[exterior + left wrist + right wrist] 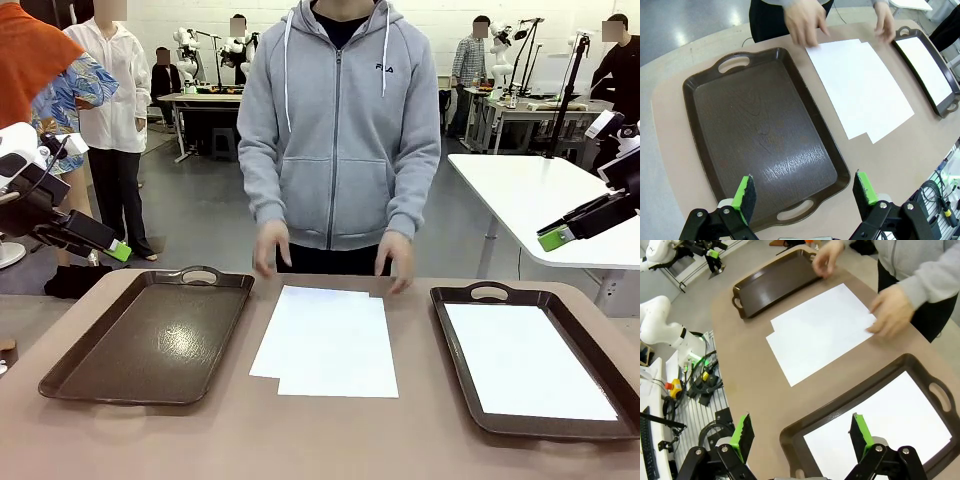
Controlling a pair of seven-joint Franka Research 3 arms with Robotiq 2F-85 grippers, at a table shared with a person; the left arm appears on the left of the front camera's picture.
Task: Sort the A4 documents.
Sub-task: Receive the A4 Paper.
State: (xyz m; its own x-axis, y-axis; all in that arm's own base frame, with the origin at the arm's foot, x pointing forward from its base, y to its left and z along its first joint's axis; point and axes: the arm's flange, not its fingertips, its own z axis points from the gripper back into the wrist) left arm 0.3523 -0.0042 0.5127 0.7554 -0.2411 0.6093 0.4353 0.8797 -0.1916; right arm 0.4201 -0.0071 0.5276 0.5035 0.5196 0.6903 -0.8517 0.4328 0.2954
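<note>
Two white A4 documents (325, 342) lie overlapped and slightly offset on the table's middle; they also show as the documents (860, 85) and the documents (820, 330). Another white sheet (525, 360) lies flat in the right dark brown tray (455, 300). The left brown tray (150, 340) holds nothing. My left gripper (112, 247) hovers open above the table's left side, over the near end of the left tray (760, 135). My right gripper (555, 238) hangs open, high above the right tray (840, 407). The person's hands (398, 262) move in the air near the documents' far edge.
The person stands at the far side of the table, both hands hovering near the middle sheets. A white table (540, 190) stands behind at the right. Cables and equipment (700, 380) lie beside the table's near edge.
</note>
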